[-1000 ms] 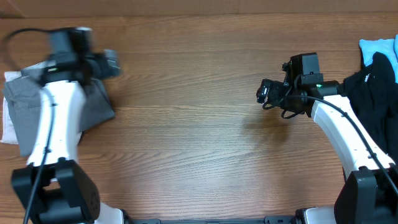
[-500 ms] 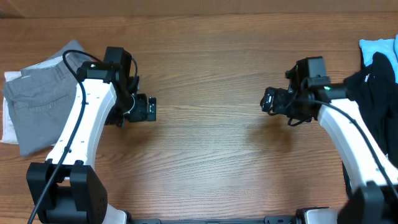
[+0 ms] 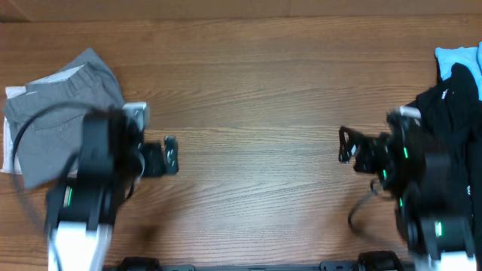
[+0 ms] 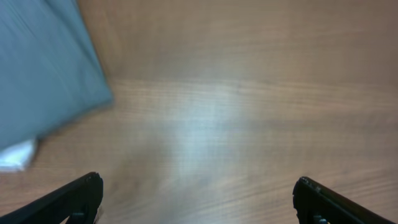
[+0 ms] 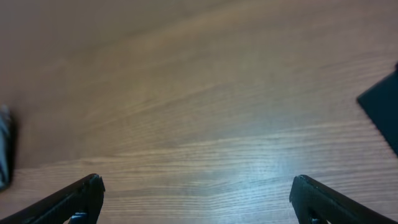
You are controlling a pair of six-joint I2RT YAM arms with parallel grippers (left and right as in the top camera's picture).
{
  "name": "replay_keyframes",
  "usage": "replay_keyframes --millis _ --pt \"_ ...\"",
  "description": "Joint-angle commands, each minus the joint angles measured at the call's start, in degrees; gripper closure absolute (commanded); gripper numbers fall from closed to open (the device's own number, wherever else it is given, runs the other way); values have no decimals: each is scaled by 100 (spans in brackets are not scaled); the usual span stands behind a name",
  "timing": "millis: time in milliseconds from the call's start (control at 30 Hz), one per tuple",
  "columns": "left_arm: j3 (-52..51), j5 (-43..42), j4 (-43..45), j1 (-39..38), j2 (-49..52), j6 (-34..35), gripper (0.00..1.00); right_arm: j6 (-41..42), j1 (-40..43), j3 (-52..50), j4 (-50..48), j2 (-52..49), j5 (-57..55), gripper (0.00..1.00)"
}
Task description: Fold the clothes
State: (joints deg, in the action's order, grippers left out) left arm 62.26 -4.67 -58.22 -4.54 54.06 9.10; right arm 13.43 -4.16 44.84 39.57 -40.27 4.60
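I count two grippers, the left gripper [image 3: 172, 154] and the right gripper [image 3: 345, 144], over one wooden bench [image 3: 248, 90]. I make it four garments in all. Two lie behind the left gripper: one pair of grey shorts [image 3: 60, 128] and one white garment [image 3: 10, 150] showing at its edge. Two lie behind the right gripper: one black garment [image 3: 459, 98] and one light-blue garment [image 3: 458, 56].

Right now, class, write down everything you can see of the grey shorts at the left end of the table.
The grey shorts look like plain medium-grey cloth, folded into a rough, skewed rectangle lying flat on the wooden table. A faint pocket line crosses the top face. They rest on a white garment showing at the left. The left arm hides their lower right corner; nothing grips them.
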Motion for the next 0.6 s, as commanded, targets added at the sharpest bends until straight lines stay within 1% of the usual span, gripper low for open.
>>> replay_keyframes --millis 0,100,233,333,567 --pt "-739 516 533 -35 -1447 55 0 7 2 -525 -153 1064 -249 0" --pt "-942 573 699 -37 -2306 55 0 9 2 -654 37 1539 -243 0" --pt "-940 573 461 -37 -2914 55 0 7 2 -654 452 1620 -243 0" --pt "-940 573 188 -37 -3101 55 0 9 2 -654 782 1615 -243 0" --pt "-944 573 -726 -37 -3091 55 0 9 2 -654 1495 1615 -243 0"
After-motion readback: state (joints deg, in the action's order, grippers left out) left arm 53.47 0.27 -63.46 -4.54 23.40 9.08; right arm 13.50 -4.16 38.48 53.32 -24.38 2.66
